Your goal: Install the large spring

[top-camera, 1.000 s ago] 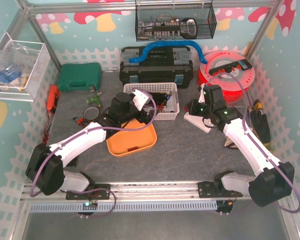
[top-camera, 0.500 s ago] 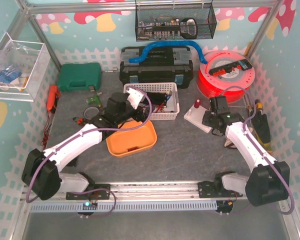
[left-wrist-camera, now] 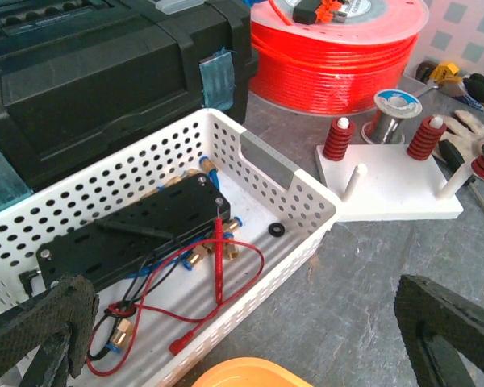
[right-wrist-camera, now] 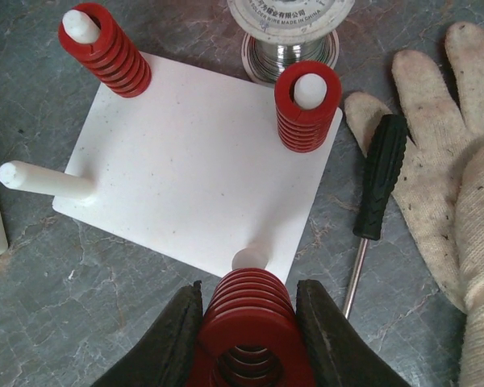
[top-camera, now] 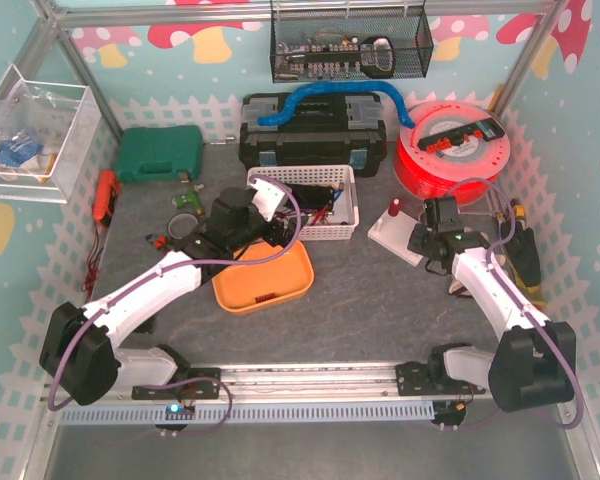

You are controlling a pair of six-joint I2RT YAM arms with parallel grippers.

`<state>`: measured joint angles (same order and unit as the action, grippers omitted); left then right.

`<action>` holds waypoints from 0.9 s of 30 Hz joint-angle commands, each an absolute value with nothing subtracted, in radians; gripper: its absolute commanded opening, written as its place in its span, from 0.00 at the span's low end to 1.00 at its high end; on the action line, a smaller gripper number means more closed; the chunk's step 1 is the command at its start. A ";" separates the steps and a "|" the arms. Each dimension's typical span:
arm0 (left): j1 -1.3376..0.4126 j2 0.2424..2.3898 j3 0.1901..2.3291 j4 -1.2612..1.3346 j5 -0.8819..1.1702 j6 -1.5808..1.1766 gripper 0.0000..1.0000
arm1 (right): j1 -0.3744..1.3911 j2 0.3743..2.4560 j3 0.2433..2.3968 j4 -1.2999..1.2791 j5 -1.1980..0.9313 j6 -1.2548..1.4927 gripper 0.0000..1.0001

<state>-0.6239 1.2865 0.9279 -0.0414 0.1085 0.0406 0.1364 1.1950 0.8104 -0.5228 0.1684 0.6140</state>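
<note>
My right pincer [right-wrist-camera: 250, 343] clenches the spring [right-wrist-camera: 254, 302] just short of the bare near peg [right-wrist-camera: 250, 258] on the white plate [right-wrist-camera: 202, 161], so I should centre its bore over the peg tip, hold it upright, then lower straight down.

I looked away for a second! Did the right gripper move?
Yes. The right gripper, holding a spring, went right and nearer the arm bases, away from the basket.

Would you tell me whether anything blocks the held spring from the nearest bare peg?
Nothing visible does: the spring in the right claw sits just short of the bare peg; the screwdriver lies aside.
</note>
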 commanded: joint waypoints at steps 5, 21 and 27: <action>-0.620 1.285 0.927 -0.057 0.132 0.054 0.99 | 0.126 1.198 0.793 -0.448 0.204 0.601 0.00; -0.620 1.289 0.931 -0.063 0.123 0.074 0.99 | 0.124 1.324 0.780 -0.378 0.171 0.598 0.11; -0.617 1.287 0.928 -0.071 0.114 0.084 0.99 | 0.125 1.369 0.784 -0.367 0.157 0.612 0.34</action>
